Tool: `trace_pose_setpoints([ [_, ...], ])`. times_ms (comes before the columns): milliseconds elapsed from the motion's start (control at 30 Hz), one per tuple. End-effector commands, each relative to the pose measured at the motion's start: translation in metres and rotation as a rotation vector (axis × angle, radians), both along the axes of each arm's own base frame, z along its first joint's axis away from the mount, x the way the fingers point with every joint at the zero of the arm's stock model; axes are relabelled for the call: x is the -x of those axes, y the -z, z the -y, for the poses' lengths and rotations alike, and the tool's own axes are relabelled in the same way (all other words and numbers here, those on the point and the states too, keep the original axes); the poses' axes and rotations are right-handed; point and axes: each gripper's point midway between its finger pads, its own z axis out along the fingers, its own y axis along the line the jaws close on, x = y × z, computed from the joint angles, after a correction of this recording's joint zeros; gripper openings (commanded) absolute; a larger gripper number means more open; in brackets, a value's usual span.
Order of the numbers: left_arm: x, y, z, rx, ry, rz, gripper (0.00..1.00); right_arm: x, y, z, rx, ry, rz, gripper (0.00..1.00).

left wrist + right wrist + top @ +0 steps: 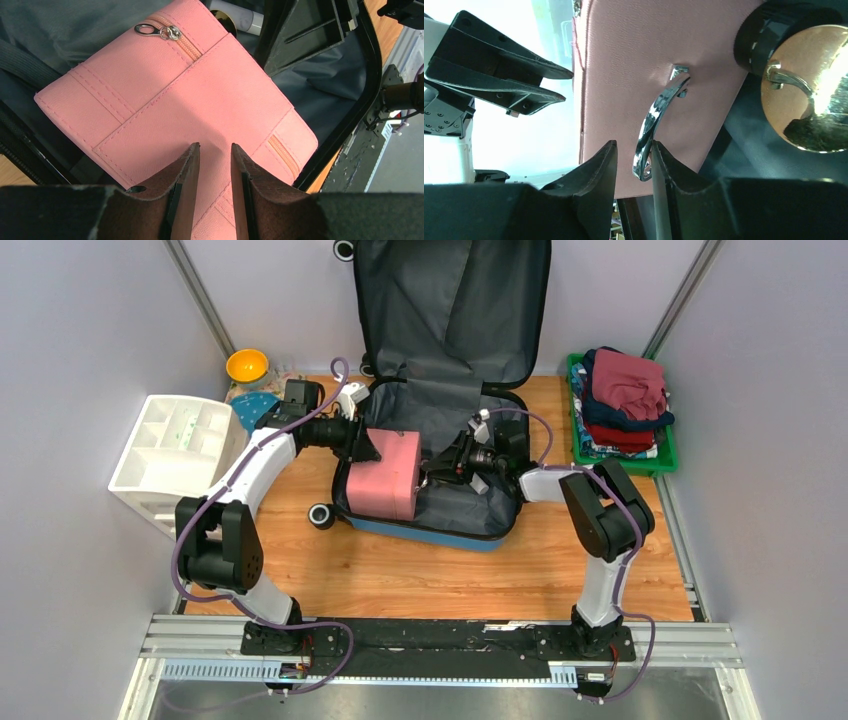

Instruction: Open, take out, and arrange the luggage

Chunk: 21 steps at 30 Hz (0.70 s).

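Your luggage (470,505) lies open in the middle of the worktop (450,580). Its lid stands upright against the back wall. You see dark grey fabric lining in both halves, black trim round the rim, a strip of glossy blue shell along the near edge and a black wheel (321,516) at the near left corner.

Inside the base half, a pink case (385,475) stands on edge towards the left side. It has stitched seams, a peach zip and a metal zipper pull (157,31). Beside it in the lining you have a black jar with a shiny gold cap (809,85) and a white tube (240,20).

Your left end effector (215,146) comes in from the left. Its fingers are at the broad face of the pink case, with nothing between them. Your right end effector (634,145) straddles a curved chrome handle (656,107) on the opposite face of the case. One finger touches the handle, and a narrow gap shows at the other.

On your right, a green tray (668,455) holds folded clothes (625,390) in red, maroon and navy. On your left, a white organiser (140,490) has small pale items in its compartments, too faint to name. An orange bowl (246,365) sits behind the organiser.
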Motion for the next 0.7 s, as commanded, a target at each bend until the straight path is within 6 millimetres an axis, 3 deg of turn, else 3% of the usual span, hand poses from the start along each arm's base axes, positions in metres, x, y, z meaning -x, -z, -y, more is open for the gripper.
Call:
trace_pose_setpoints([
  [0, -0.001, 0.021, -0.006, -0.059, -0.014, -0.043, 0.39, -0.002, -0.01, -0.003, -0.006, -0.018, 0.046, 0.34],
  [133, 0.0, 0.021, -0.006, -0.06, -0.012, -0.041, 0.39, 0.0, 0.017, -0.003, 0.108, -0.023, -0.012, 0.4],
  [267, 0.0, 0.021, -0.007, -0.065, -0.011, -0.04, 0.39, -0.002, 0.023, -0.004, 0.136, -0.022, -0.012, 0.41],
  [467, 0.0, 0.02, -0.007, -0.067, -0.009, -0.035, 0.39, -0.004, 0.028, -0.007, 0.148, -0.024, -0.018, 0.24],
  [500, 0.0, 0.019, -0.007, -0.066, -0.008, -0.034, 0.39, -0.004, 0.026, -0.008, 0.144, -0.026, -0.01, 0.16],
  [600, -0.001, 0.018, -0.008, -0.072, -0.007, -0.028, 0.45, -0.005, 0.008, -0.009, 0.124, -0.038, 0.04, 0.04],
  [667, -0.001, 0.016, -0.009, -0.074, -0.013, -0.025, 0.54, -0.006, -0.009, -0.009, 0.108, -0.04, 0.088, 0.0],
])
